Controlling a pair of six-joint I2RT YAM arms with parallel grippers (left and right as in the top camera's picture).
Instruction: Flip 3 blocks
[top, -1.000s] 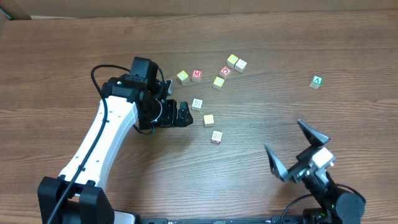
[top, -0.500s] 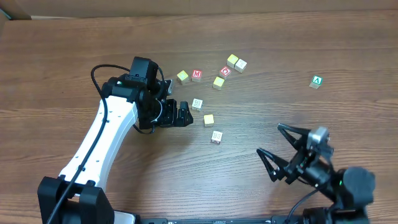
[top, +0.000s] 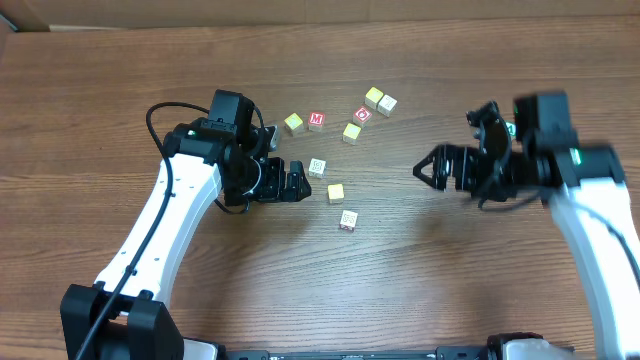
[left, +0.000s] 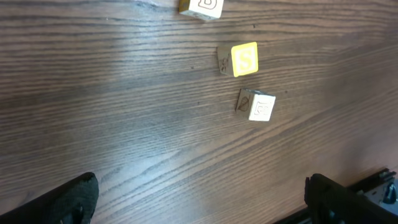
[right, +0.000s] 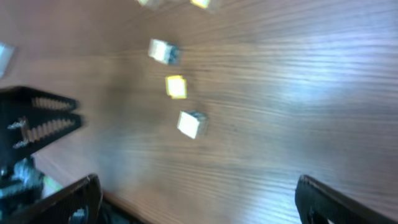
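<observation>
Both grippers stand wide open and hold nothing. The left gripper hangs over the table just left of the three blocks, and the right gripper (blurred in its own view) is well off to their right. The blocks lie mid-table in a slanted row, each apart from the next: a far white block, a yellow block between, and a near white block farthest right. All three rest flat on the wood, clear of the M cube and its neighbours farther back. I judge this to be the approach before a grasp; whether any block has already been turned I cannot tell from its faces. The next move calls for one gripper, likely the left as the closer, to come down with its jaws on opposite sides of a single block. It must then close squarely, lift, roll the wrist and set the block back without nudging the one beside it.
</observation>
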